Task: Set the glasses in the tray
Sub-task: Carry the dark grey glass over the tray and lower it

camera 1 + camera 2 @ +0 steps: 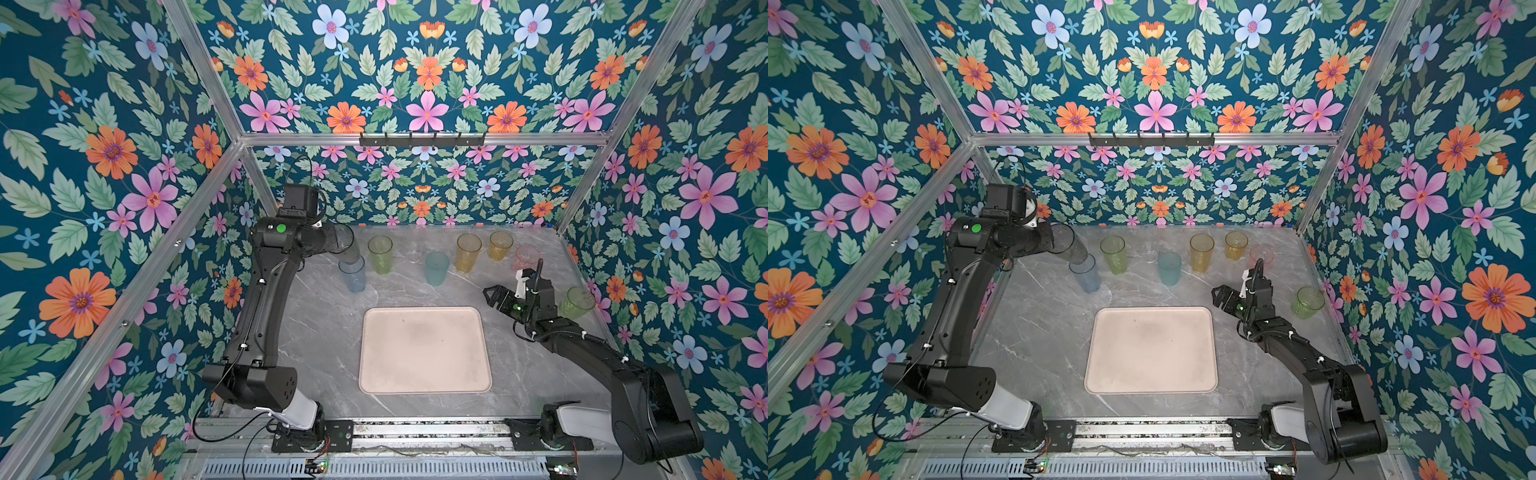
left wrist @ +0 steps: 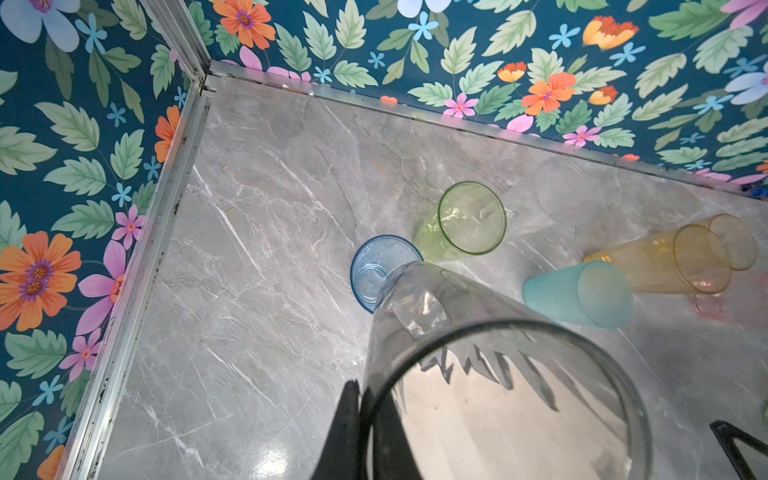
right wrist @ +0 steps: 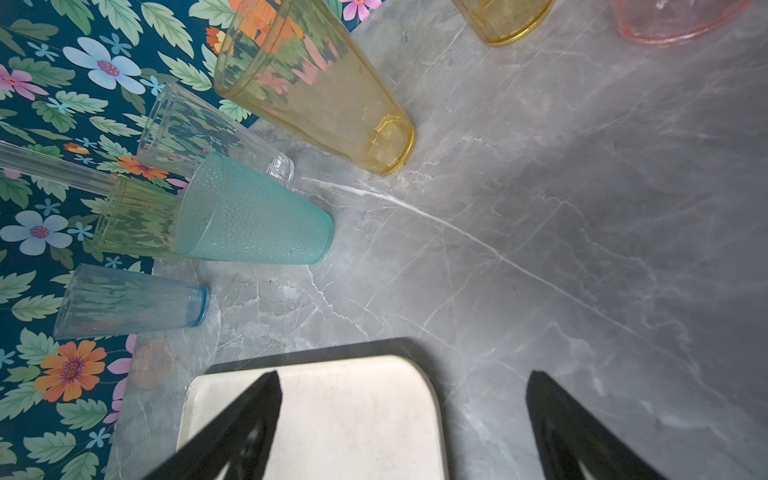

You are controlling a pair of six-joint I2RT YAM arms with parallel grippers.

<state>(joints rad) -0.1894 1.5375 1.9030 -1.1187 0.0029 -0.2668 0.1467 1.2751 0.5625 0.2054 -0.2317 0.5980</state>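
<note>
L gripper (image 2: 358,415) is pinching the grey glass (image 1: 347,247) by its rim at back-left, close to the wall, tilting it w/ base over the blue glass (image 1: 353,276). R gripper (image 3: 403,378) is hanging spread wide (straddling the tray (image 1: 424,374) corner edge). Most other glasses (image 1: 468,253) are lining the back edge, w/ marble (image 1: 324,324) lying open btwn them & tray.

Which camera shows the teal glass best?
The right wrist view: the teal glass is large there, dimpled surface clear. The left wrist view shows it smaller; in both top views it is tiny, upright.
</note>
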